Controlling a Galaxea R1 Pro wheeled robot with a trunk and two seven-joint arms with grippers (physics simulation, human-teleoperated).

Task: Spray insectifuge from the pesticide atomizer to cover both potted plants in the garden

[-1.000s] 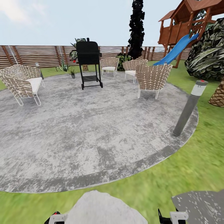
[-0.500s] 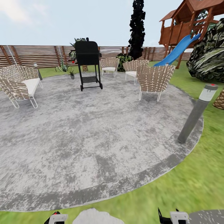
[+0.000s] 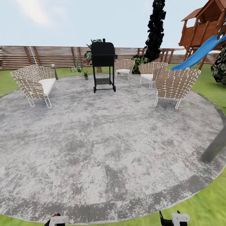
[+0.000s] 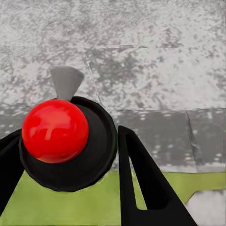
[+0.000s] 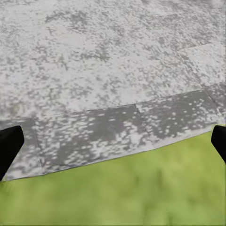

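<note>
My left gripper [image 4: 66,160] is shut on a black round sprayer head with a red ball [image 4: 55,130] and a grey nozzle. I take it for the top of the pesticide atomizer [image 4: 89,155]; its body is hidden below. The red top also shows at the head view's lower edge beside the left gripper [image 3: 57,219]. My right gripper [image 5: 113,141] hangs wide open and empty over the patio's rim, and it appears in the head view too [image 3: 174,218]. One small potted plant stands far off at the patio's back edge, left of the grill.
A round grey patio [image 3: 103,135] spreads ahead on green lawn. On it stand a black grill [image 3: 103,66], a wicker sofa [image 3: 35,84] and wicker chairs [image 3: 175,86]. A grey bollard [image 3: 216,146] leans in at the right. Behind are a slatted fence [image 3: 47,56] and a play tower with a blue slide [image 3: 201,51].
The whole view has shifted: the camera moved forward and turned left. The stepping stones dropped out of sight and the bollard slid to the right edge. Both grippers look unchanged.
</note>
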